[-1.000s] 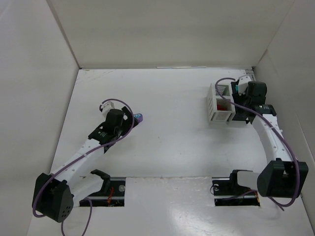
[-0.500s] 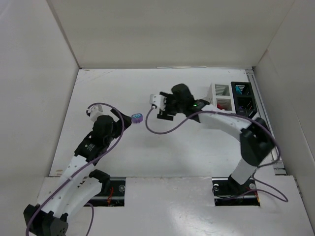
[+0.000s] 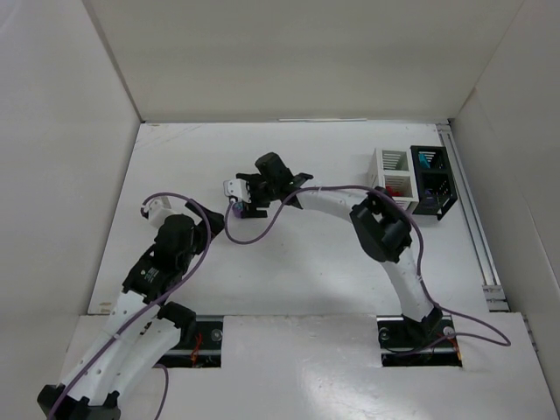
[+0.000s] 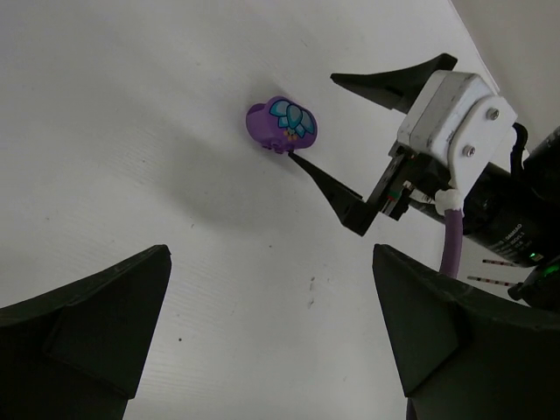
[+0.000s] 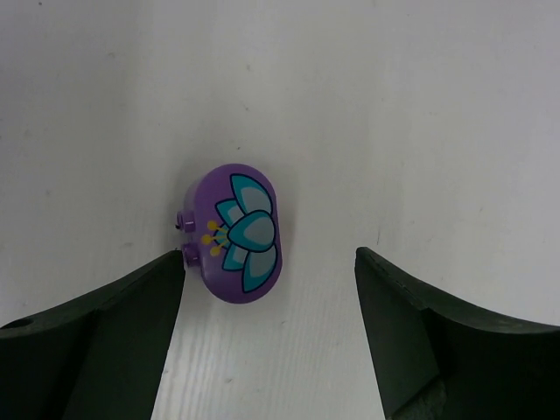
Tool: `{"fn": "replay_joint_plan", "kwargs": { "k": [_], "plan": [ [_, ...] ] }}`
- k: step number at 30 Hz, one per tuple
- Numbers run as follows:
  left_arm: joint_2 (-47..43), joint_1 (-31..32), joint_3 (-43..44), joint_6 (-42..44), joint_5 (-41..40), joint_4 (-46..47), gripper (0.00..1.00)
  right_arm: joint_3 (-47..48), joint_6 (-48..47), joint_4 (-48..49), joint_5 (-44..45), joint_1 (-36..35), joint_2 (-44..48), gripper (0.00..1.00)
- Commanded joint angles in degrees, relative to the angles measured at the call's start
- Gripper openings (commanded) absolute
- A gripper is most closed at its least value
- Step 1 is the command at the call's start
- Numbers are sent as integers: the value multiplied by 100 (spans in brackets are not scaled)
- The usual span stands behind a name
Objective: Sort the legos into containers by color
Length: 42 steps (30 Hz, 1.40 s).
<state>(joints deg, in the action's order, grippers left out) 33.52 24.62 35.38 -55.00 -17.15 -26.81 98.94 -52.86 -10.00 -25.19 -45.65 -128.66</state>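
One purple lego (image 5: 236, 232), rounded with a teal flower print, lies on the white table. My right gripper (image 5: 269, 289) is open and straddles it low over the table, the lego close to its left finger. In the left wrist view the lego (image 4: 282, 124) lies ahead, with a right gripper finger (image 4: 328, 188) touching or almost touching it. My left gripper (image 4: 271, 332) is open and empty, a little short of the lego. From above, the right gripper (image 3: 236, 205) covers the lego and the left gripper (image 3: 210, 220) sits just left of it. The white bin (image 3: 391, 175) and black bin (image 3: 433, 179) stand far right.
The white bin holds something red (image 3: 391, 185) and the black bin something teal (image 3: 426, 158). The right arm stretches across the table's middle from the bins to the lego. White walls enclose the table on the left, back and right.
The right arm has swung from the bins leftward across the table to the purple lego. The left arm has pulled back down and left, away from the lego.
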Motion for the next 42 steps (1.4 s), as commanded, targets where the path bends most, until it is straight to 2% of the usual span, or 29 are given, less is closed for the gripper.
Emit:
{"fn": "replay_joint_plan", "kwargs": {
  "k": [1, 4, 12, 16, 17, 20, 22, 27, 28, 29, 31, 36, 40, 42],
  "plan": [
    [-65, -19, -13, -46, -70, -88, 99, 678, -49, -202, -354, 12, -299, 83],
    [-3, -19, -13, -46, -70, -88, 99, 1285, -49, -529, -540, -40, -826, 82],
    [50, -19, 40, -46, -122, -88, 99, 1356, -49, -591, -865, -41, -950, 81],
    [50, -19, 40, -46, -122, -88, 99, 1418, 117, -591, -1032, -41, -1003, 63],
    [50, -19, 40, -46, -122, -88, 99, 1418, 118, -591, -1180, -41, -1003, 49],
    [50, -19, 40, -46, -122, -88, 99, 1304, 268, -591, -1243, 12, -811, 33],
    [50, -19, 40, -46, -122, -88, 99, 1077, 268, -294, -1322, 64, -539, 31],
    [102, -19, 40, 33, -122, 25, 99, -381, 522, 331, -1304, 363, 1305, 27],
    [172, -19, 40, 103, -61, 235, 99, -1158, 740, 454, -582, 738, 2361, 27],
    [173, -19, 40, 104, -61, 237, 99, -1418, 847, 455, -575, 742, 2720, 27],
    [374, -19, 40, 279, 71, 534, 99, -1911, 1101, 455, 115, 1021, 3397, 27],
    [1041, -19, 101, 622, 281, 1238, 99, -3167, 1935, -423, 1287, 2620, 5355, 27],
    [1718, -19, 556, 885, 562, 1748, 99, -3609, 2192, -1064, 2499, 3772, 6140, 28],
    [2114, -19, 742, 938, 616, 1802, 99, -3671, 2315, -1371, 2896, 4376, 6195, 28]
  ]
}}
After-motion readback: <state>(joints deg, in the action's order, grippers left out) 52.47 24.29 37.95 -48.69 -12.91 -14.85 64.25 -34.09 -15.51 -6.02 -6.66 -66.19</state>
